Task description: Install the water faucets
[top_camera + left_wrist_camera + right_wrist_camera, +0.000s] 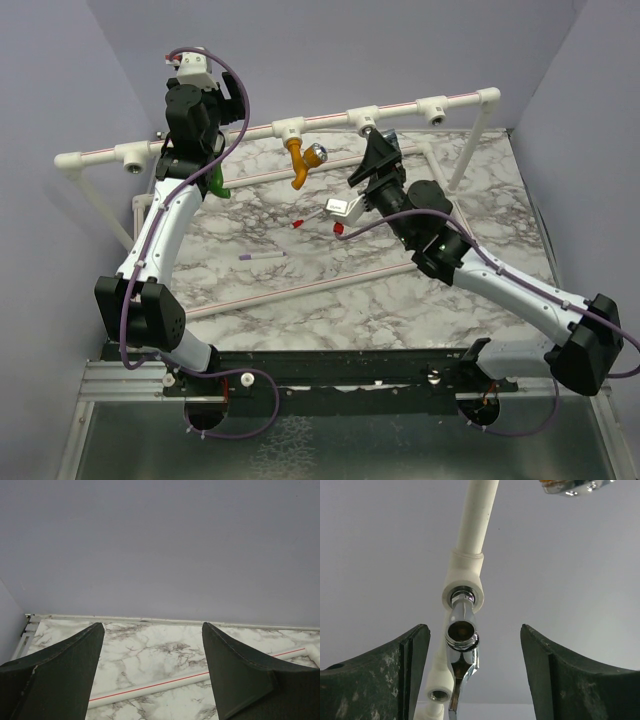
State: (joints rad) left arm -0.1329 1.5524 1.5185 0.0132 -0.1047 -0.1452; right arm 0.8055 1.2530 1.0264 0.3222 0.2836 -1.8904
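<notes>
Near the bench's (400,295) far edge, the right claw (473,628) stands apart around the grey tap (462,636); the left claw (153,625) gapes empty.

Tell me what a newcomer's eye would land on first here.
The long white plastic pipe rail spans the back of the marble table, a mustard-orange faucet with silver knob hanging mid-rail. In the right wrist view a grey metal faucet sits in a white tee joint, between the fingers of the open right gripper. A green plastic curved-spout faucet peeks out beside the left arm.
</notes>
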